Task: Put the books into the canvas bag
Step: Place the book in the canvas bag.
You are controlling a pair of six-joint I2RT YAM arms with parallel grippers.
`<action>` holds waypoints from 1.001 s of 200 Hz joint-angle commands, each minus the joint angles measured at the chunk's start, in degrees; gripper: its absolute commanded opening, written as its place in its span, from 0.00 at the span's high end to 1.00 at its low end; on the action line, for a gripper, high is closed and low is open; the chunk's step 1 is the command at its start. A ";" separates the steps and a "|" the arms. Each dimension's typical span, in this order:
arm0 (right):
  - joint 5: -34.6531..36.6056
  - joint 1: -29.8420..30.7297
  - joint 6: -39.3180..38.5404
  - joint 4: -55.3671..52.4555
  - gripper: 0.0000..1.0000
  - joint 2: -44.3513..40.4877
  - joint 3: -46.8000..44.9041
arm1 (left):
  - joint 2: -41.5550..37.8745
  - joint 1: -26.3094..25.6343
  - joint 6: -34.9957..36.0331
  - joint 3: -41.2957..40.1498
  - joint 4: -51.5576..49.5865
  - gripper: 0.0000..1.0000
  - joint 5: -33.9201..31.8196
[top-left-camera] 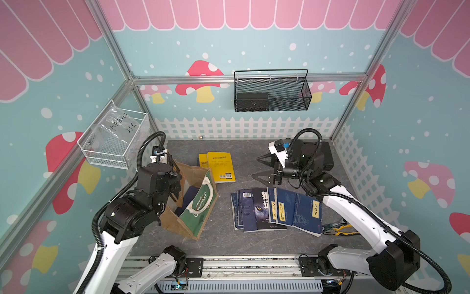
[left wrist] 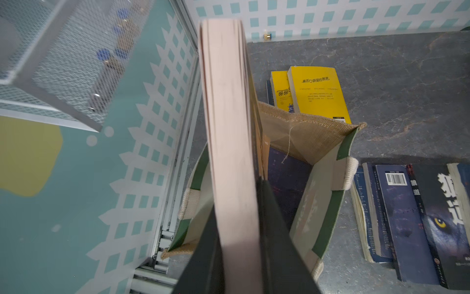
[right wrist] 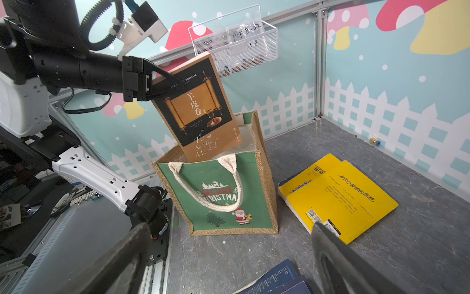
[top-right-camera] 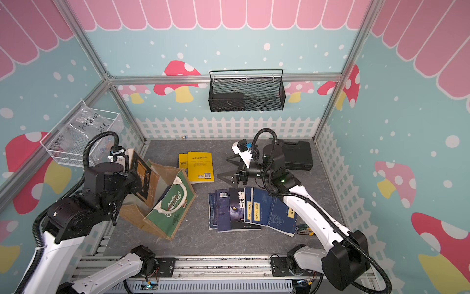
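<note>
The left gripper (right wrist: 175,85) is closed on the upper edge of the dark brown book (right wrist: 201,109), near one corner; the book hangs tilted from this pinch, and its lower corner is at the mouth of the canvas bag (right wrist: 223,193), behind the green front panel. The bag stands on the table (top-left-camera: 254,241) just below this claw; its mouth is open, and one navy book (left wrist: 287,178) is already lying inside.

I think the brown paperback is light and a little flexible; held by the edge alone, it may swing or turn in the jaws, and the glossy cover looks slippery. A grip closer to the spine would be stiffer, in my opinion. The bag is soft jute, so a wall may fold inward if the book pushes on it; the white rope handle on the front side could also catch a corner.

Further out, the right gripper (top-left-camera: 255,168) hovers with its jaws wide apart and holds nothing; it is between the two yellow books (top-left-camera: 220,166) and the fanned pile of navy books (top-left-camera: 287,211), where the wolf-eye book (top-left-camera: 259,206) also lies. These lie flat on the table, well outside the bag; flat thin books are hard to pinch, so an overhanging edge in the pile seems the best place to take hold.
</note>
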 commanded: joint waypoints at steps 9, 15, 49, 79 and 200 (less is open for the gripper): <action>-0.16 -0.11 0.01 0.94 0.00 0.55 -0.98 | -1.17 0.36 -11.57 -2.65 9.78 1.00 2.84; -0.17 -0.11 -0.01 0.94 0.00 0.64 -0.98 | -0.66 0.36 -13.11 -2.86 9.97 1.00 2.76; -0.26 -0.12 0.23 1.42 0.00 0.98 -1.37 | 2.72 0.36 -22.32 -4.43 8.31 1.00 -2.24; -0.48 -0.11 0.47 1.64 0.00 1.25 -1.99 | 3.82 0.03 -31.16 -7.21 6.85 1.00 -8.08; -0.79 -0.11 1.53 2.97 0.01 1.71 -3.35 | 5.19 -6.91 -53.97 -19.75 11.44 1.00 -22.62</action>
